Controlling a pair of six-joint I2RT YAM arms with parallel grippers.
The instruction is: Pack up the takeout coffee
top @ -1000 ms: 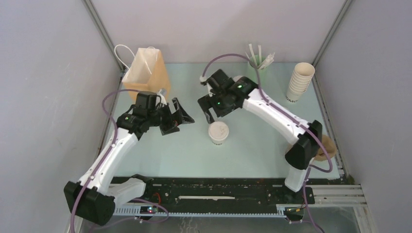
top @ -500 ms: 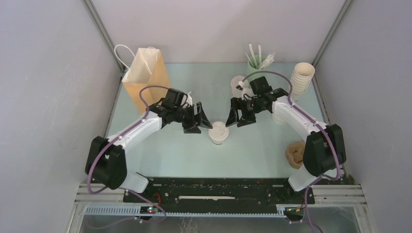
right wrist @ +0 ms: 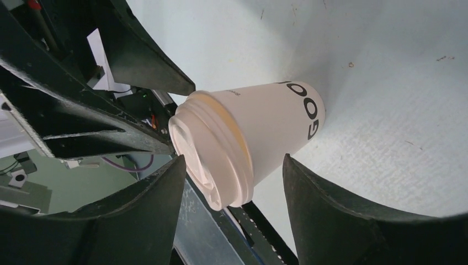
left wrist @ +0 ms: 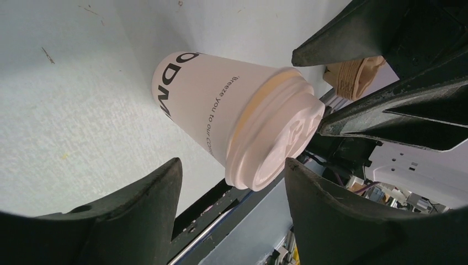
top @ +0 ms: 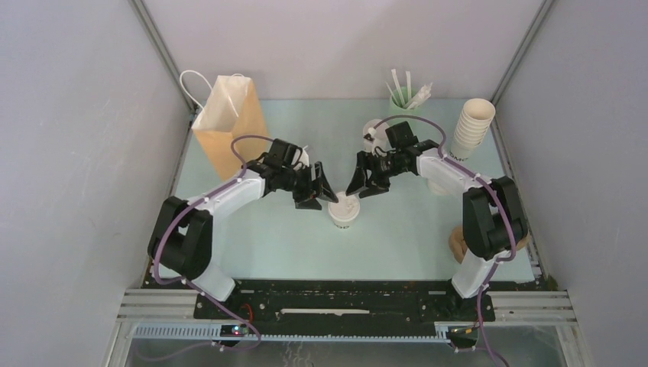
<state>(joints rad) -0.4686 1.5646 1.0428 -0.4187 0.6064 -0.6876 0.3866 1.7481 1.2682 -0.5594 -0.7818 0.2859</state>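
Takeout coffee upright, lid up; left pincer, right pincer wide, flanking it, seemingly clear.

White-lidded cream cup with black lettering, upright at centre; second cup, partly hidden, farther back.

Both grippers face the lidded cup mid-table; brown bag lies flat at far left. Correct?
No: the brown bag stands upright at far left, as the top external view shows. The left gripper and right gripper do face the lidded cup mid-table.
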